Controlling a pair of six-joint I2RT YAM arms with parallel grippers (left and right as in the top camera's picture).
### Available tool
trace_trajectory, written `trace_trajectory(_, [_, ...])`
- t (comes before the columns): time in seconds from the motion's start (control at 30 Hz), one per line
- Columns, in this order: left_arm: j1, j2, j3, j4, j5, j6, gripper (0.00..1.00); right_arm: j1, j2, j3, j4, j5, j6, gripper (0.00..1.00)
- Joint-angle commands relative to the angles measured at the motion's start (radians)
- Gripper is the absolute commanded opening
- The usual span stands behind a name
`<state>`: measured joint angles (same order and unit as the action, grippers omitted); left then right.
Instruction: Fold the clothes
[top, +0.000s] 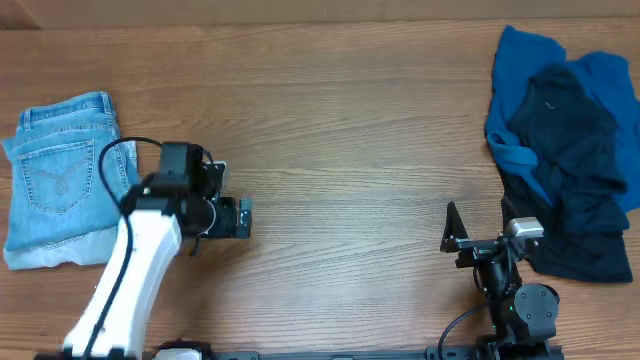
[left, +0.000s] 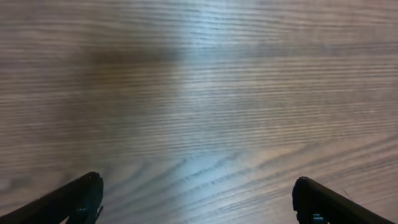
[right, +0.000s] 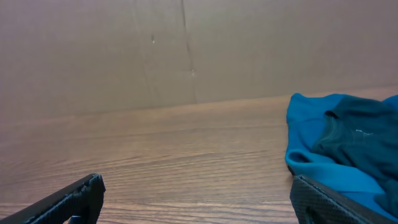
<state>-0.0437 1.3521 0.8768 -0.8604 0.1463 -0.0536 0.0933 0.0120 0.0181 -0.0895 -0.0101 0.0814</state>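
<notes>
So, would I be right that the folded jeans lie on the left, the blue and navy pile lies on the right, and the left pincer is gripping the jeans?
Not quite: the left pincer grips nothing. The left wrist view shows its fingers wide apart over bare table, and overhead it sits clear of the folded jeans. The rest is as you say.

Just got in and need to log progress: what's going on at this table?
Two robot arms are partway through folding clothes. A folded pair of light-blue denim jeans lies at the left of the wooden table. A crumpled royal-blue garment and a dark navy garment lie heaped on the right, not yet folded. The left pincer and right pincer are both open and hold nothing.
</notes>
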Motion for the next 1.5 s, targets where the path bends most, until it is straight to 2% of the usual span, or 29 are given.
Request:
trace_trajectory(0.0, [0.004, -0.194, -0.146, 0.153, -0.057, -0.01, 1.0, 0.001, -0.009, -0.01, 0.005, 0.009, -0.003, 1.0])
trace_trajectory(0.1, [0.004, -0.455, -0.441, 0.484, -0.036, -0.015, 1.0, 0.001, -0.009, -0.01, 0.005, 0.009, -0.003, 1.0])
trace_trajectory(0.17, [0.004, -0.68, -0.601, 0.608, -0.03, -0.014, 1.0, 0.001, -0.009, -0.01, 0.005, 0.009, -0.003, 1.0])
trace_trajectory(0.23, [0.003, -0.856, -0.697, 0.653, -0.057, -0.013, 1.0, 0.001, -0.009, -0.01, 0.005, 0.009, -0.003, 1.0])
trace_trajectory(0.43, [0.004, -1.157, -0.817, 0.671, -0.204, -0.01, 1.0, 0.001, -0.009, -0.01, 0.005, 0.009, -0.003, 1.0])
trace_trajectory(0.63, [0.004, -1.352, -0.872, 0.806, -0.201, 0.209, 1.0, 0.001, -0.009, -0.01, 0.005, 0.009, -0.003, 1.0])
trace_trajectory(0.77, [0.004, -1.349, -0.872, 0.864, -0.189, 0.233, 1.0, 0.001, -0.009, -0.01, 0.005, 0.009, -0.003, 1.0])
trace_trajectory(0.87, [0.004, -1.35, -0.872, 0.784, -0.168, 0.233, 1.0, 0.001, -0.009, -0.01, 0.005, 0.009, -0.003, 1.0])
trace_trajectory(1.47, [0.004, -1.349, -0.872, 0.785, -0.168, 0.233, 1.0, 0.001, -0.009, -0.01, 0.005, 0.009, -0.003, 1.0])
